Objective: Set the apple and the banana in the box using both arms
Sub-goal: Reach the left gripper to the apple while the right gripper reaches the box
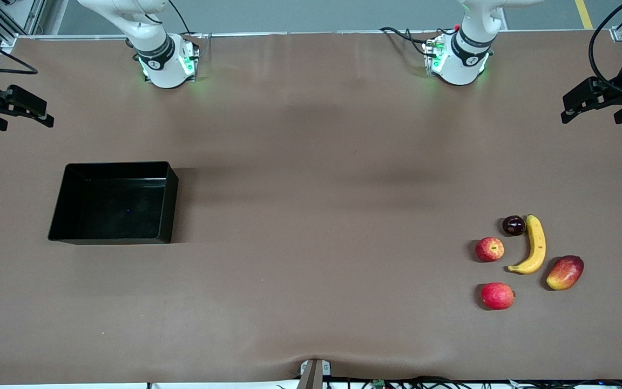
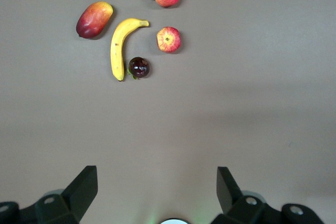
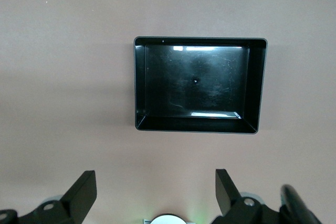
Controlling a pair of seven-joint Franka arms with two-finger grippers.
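Observation:
The apple [image 1: 489, 249] [image 2: 168, 39], red with pale streaks, lies among fruit at the left arm's end of the table. Beside it curves the yellow banana [image 1: 534, 246] [image 2: 121, 45]. The black box [image 1: 170, 200] [image 3: 254, 87] sits empty toward the right arm's end. My left gripper [image 1: 573, 108] [image 2: 157, 182] hangs open over bare table at its own end, well away from the fruit. My right gripper [image 1: 25, 121] [image 3: 156, 184] hangs open over the table at the box's end, apart from the box. Neither gripper holds anything.
A dark round fruit [image 1: 513, 225] touches the banana's tip farther from the camera. A red-and-yellow mango [image 1: 565, 272] lies beside the banana toward the table end. A pinkish-red round fruit [image 1: 498, 296] sits nearer the camera than the apple. Brown table [image 1: 311, 216] stretches between box and fruit.

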